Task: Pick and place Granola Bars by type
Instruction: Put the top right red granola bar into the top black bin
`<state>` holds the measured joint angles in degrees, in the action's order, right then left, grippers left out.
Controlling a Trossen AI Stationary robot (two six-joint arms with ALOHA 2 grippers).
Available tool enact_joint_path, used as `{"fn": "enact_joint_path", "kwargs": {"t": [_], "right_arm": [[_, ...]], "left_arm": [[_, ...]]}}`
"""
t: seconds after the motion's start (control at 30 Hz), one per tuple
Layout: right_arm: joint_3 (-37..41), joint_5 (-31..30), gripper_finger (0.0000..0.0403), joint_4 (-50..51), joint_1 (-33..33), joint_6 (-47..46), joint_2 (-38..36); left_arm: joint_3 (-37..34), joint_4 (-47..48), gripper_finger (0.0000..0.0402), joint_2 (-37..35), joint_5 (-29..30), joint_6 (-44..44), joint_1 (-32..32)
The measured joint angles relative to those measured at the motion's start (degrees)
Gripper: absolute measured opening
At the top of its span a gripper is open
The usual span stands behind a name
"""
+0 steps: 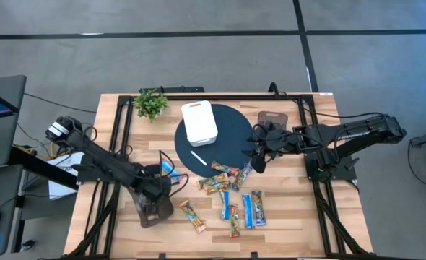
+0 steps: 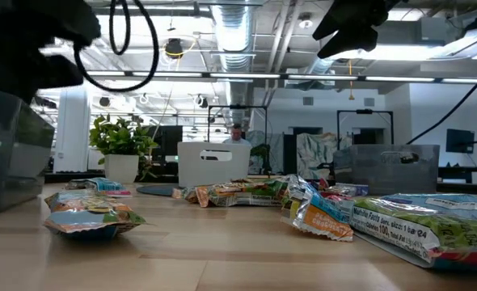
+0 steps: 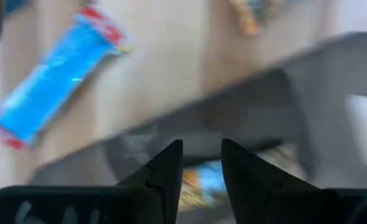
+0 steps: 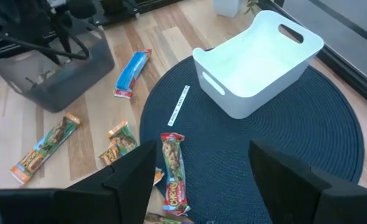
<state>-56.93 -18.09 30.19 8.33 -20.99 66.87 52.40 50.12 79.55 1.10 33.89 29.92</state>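
Observation:
Several granola bars [image 1: 231, 189] lie scattered flat on the wooden table near the front of the dark round mat [image 1: 231, 126]. A blue-wrapped bar [image 1: 168, 170] lies apart at the left. My left gripper [image 3: 201, 146] points down over the grey bin [image 1: 155, 209] at the front left. It is open by a narrow gap with nothing between its fingers. One bar [image 3: 199, 183] lies in the bin below it. My right gripper [image 4: 202, 168] hangs partly open above the mat's near edge, over a red-ended bar [image 4: 173, 171].
A white bin [image 1: 198, 123] stands on the mat, with a thin white stick [image 1: 198, 158] beside it. A small potted plant [image 1: 151, 103] stands at the far left. A second grey bin [image 1: 274, 118] sits at the far right, behind my right arm.

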Motion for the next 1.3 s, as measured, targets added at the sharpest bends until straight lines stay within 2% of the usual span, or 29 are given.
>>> {"fn": "enact_joint_path", "kwargs": {"t": [0.1,0.2,0.37,0.47,0.67,0.83,0.97,1.3], "right_arm": [[0.0,0.0,0.0248,0.3,0.8,-0.4,0.0],[0.0,0.0,0.0248,0.8,1.4,-1.1,0.0],[0.0,0.4,0.0248,0.3,2.9,-1.1,2.0],[0.0,2.8,0.0248,-0.9,3.6,-1.1,5.5],[0.0,3.9,0.0248,-6.9,3.5,-1.5,14.9],[0.0,4.7,0.0248,-8.0,2.0,-2.2,22.3],[0.0,9.1,0.0248,-10.4,0.6,-3.0,27.2],[-0.6,10.8,0.0248,-13.1,-1.2,-5.8,33.0]], "left_arm": [[2.8,1.8,0.0102,-1.0,-2.4,-2.1,-0.1],[6.1,1.8,0.0102,-2.3,0.6,-4.4,-0.1],[10.5,0.4,0.0102,-4.0,15.7,-6.6,-2.0],[12.1,-0.5,0.0102,-5.0,24.5,-5.0,-3.5],[12.6,-1.3,0.0102,-6.7,35.3,1.8,-4.6],[12.6,-1.6,0.0102,-7.0,36.8,3.9,-4.4],[12.6,-1.6,0.0102,-7.0,36.8,4.3,-4.4],[12.5,-1.7,0.0102,-6.9,38.7,3.8,-4.4]]}}
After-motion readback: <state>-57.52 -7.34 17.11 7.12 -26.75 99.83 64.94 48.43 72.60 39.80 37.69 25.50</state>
